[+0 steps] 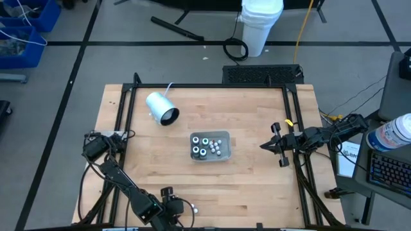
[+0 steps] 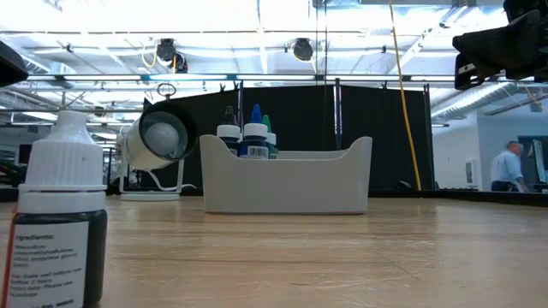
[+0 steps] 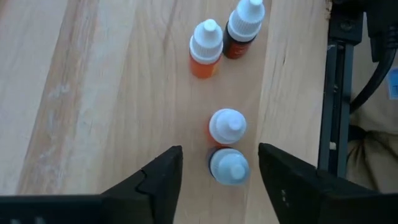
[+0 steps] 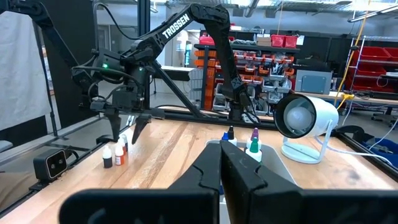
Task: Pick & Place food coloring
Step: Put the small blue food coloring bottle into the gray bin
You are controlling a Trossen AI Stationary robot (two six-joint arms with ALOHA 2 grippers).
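Several tiny food coloring bottles stand upright on the wood near the table's near edge: a dark one with a pale cap (image 3: 229, 167), an orange one (image 3: 227, 126) and two more (image 3: 206, 46) farther on. My left gripper (image 3: 221, 171) hovers above them, pointing down and open, with a finger on either side of the pale-capped bottle and touching nothing. More bottles (image 1: 207, 147) stand in the grey tray (image 1: 225, 136). My right gripper (image 4: 221, 171) waits shut at the table's right side (image 1: 266, 146).
A white-and-grey lamp with a cord (image 1: 160, 108) stands at the table's far left. One bottle (image 2: 60, 214) stands close to the low camera. The black frame rails (image 3: 336, 93) run along the table's edges. Bare wood lies between the tray and the near edge.
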